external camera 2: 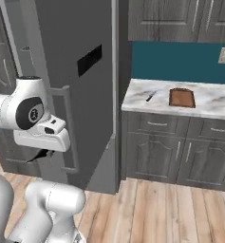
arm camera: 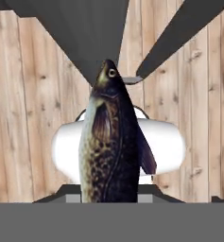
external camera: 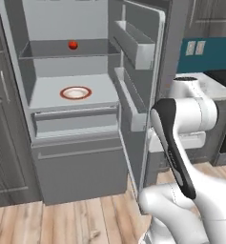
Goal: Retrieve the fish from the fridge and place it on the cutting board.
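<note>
In the hand view the fish [arm camera: 111, 142], dark and speckled, stands lengthwise between the fingers with its head pointing up. My gripper [arm camera: 108, 194] is shut on the fish, and its fingertips are mostly hidden behind the body. Wooden floor lies beyond the fish. The fridge [external camera: 71, 21] stands open on the left, its door [external camera 2: 85, 71] swung out toward the counter. The cutting board [external camera 2: 182, 98], reddish-brown, lies flat on the marble counter [external camera 2: 213, 102] to the right, well away from the hand.
A red-rimmed white plate [external camera: 76, 92] sits on the fridge's lower shelf, with a red tomato [external camera: 73, 45] on the shelf above. A black-handled knife [external camera 2: 151, 96] lies left of the board. The open door with its bins [external camera: 133, 45] stands between fridge and counter.
</note>
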Available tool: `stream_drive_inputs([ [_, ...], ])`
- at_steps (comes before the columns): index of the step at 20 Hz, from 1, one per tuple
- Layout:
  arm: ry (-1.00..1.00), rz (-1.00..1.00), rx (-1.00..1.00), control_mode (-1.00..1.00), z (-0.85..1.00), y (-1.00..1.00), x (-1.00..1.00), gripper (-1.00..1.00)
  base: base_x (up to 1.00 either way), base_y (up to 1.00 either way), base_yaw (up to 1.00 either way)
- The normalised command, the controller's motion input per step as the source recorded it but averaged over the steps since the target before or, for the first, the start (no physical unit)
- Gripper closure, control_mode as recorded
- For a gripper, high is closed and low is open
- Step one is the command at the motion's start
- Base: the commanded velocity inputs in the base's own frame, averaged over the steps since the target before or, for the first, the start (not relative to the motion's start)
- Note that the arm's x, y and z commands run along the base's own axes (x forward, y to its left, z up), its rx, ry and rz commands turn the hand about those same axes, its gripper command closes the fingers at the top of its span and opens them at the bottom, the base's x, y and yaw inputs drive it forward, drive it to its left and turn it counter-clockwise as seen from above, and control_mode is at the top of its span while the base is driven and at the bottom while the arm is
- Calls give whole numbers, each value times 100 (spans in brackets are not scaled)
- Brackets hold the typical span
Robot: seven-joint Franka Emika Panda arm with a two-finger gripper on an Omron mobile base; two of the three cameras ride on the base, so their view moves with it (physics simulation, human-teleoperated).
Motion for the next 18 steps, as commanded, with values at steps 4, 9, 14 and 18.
stream_drive_inputs([
  [4, 0, 0, 0, 100, 0, 0, 0, 100, 0, -100, 0],
  [9, 0, 0, 0, 100, 0, 0, 0, 100, 0, -100, 0],
  [14, 0, 0, 0, 100, 0, 0, 0, 100, 0, -100, 0],
  [18, 0, 0, 0, 100, 0, 0, 0, 100, 26, -73, 0],
])
